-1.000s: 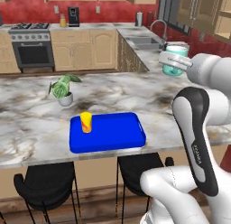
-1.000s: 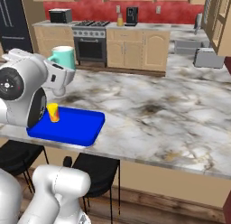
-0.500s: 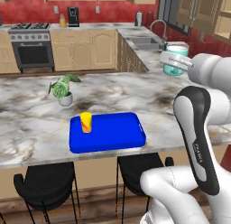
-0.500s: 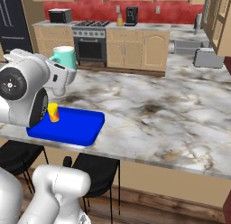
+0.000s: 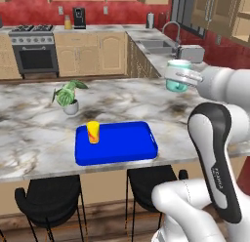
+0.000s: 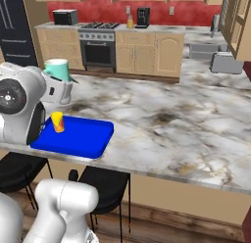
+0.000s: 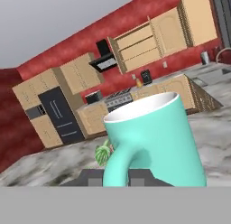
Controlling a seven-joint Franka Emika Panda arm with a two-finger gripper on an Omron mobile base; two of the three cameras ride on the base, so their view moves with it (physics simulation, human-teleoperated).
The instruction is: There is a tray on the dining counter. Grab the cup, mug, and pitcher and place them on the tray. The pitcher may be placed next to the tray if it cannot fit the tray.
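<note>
I have the mug pinched in the gripper, jaws drawn nearly together on it, and I carry it upright and high over the dining counter, well clear of the marble, so it would not catch on anything on the way across. In the hand view the mug sits right against the camera with its handle toward me, which suggests the grip is at the handle side. It hangs up and to the right of the tray, not yet above it. The cup stands upright in the tray's left part, leaving most of the blue surface free for the mug. My count: 1 tray, 1 cup, 1 mug, 1 potted plant just behind the tray, and 2 black stools under the counter edge.
</note>
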